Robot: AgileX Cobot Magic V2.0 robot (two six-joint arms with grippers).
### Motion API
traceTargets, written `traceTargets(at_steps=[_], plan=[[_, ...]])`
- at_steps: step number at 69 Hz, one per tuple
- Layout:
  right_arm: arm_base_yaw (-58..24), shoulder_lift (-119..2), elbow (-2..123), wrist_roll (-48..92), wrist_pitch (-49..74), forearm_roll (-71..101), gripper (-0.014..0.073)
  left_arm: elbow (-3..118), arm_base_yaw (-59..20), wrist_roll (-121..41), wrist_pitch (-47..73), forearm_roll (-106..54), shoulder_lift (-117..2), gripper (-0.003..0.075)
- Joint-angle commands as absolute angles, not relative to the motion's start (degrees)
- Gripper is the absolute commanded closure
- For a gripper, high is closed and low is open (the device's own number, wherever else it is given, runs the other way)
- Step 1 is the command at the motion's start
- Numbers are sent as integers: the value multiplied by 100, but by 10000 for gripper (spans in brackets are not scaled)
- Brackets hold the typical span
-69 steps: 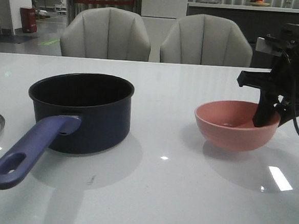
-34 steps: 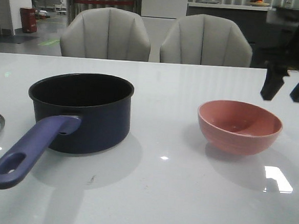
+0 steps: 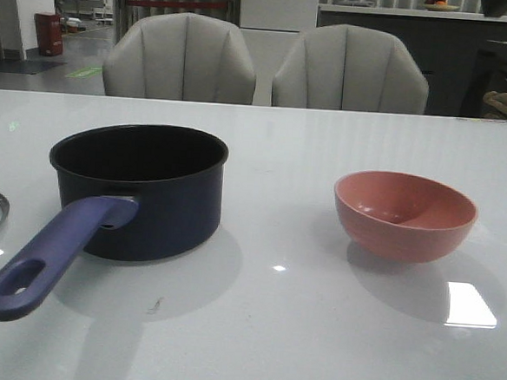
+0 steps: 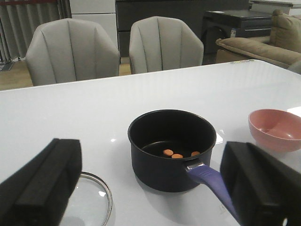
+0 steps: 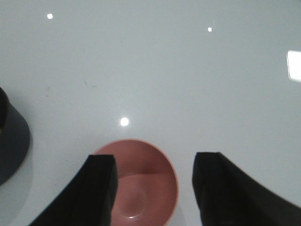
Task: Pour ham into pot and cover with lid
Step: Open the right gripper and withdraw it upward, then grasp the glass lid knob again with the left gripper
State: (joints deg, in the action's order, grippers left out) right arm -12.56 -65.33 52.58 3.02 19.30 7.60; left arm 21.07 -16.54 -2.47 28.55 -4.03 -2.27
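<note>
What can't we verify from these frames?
- Ham count: front view hides it behind the pot wall; left wrist view shows about three slices, too small to be sure.
- Lid: knob not visible; cut by the frame edge and the left tool.
- Bowl: partly hidden by the right tool.

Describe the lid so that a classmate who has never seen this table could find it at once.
Start at the white table and find the dark navy pot with the purple handle. On the table just beside the pot, away from the pink bowl, lies the lid: flat, round, clear glass with a shiny metal rim, the only see-through thing there.
</note>
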Motion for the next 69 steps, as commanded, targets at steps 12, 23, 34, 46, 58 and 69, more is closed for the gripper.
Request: traceTargets(at_steps=[12,23,34,46,58,69], plan=[[-1314,-4909,4075,369,207,720,121,2256,-1699,-226,2314,-442,-291,95],[-1506,-3745,3082,369,-455,720,121,2256,-1699,-226,2314,-442,-291,95],[-1679,-2616,2249,369,-480,720,121,2256,-1699,-226,2314,-442,-291,96],[-1695,-1587,1476,375,-368,720,121,2256,-1699,-226,2314,-442,-291,95],[-1695,-1161,1039,375,-298,720,121,2256,-1699,-226,2314,-442,-291,95],[-1695,-1153,940,375,-258,720,122,2256,-1699,-226,2314,-442,-291,95]])
